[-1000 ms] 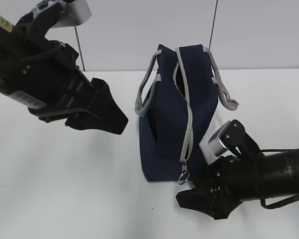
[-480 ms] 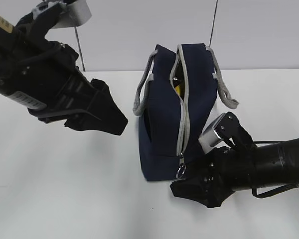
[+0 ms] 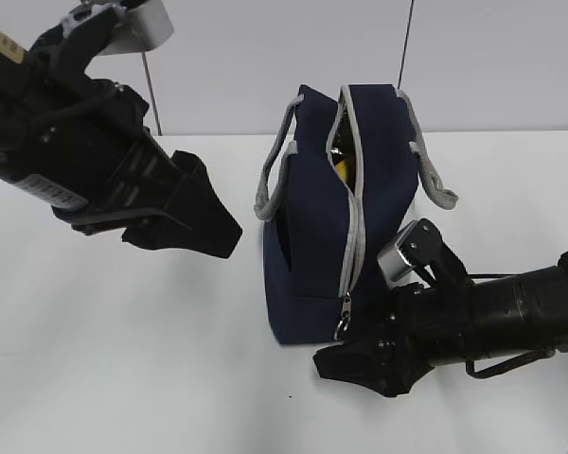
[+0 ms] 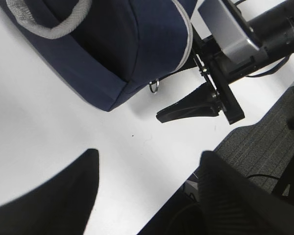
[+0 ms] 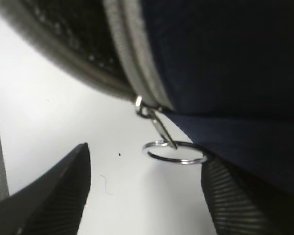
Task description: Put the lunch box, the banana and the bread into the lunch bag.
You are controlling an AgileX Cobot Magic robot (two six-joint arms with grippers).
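The navy lunch bag [image 3: 317, 246] stands upright on the white table [image 3: 123, 359], its grey zipper partly open along the top. A bit of yellow banana [image 3: 342, 168] shows through the gap. The lunch box and bread are hidden. The zipper's ring pull [image 5: 175, 152] hangs at the bag's lower front corner. My right gripper [image 3: 350, 364] is open, low by that corner, with the ring [image 3: 342, 327] between its fingers and touching one pad [image 5: 245, 196]. My left gripper [image 3: 213, 227] is open and empty, held above the table left of the bag. The bag also shows in the left wrist view [image 4: 112, 44].
The table's front edge and grey carpeted floor [image 4: 264, 147] show in the left wrist view. The bag's grey strap handles [image 3: 275, 180] hang loose on both sides. A thin vertical pole [image 3: 150, 95] stands behind the table.
My right gripper has slid left along the table to the bag's lower front corner, around the ring pull. The bag's top has gaped a little, showing the banana. The left arm has not moved.
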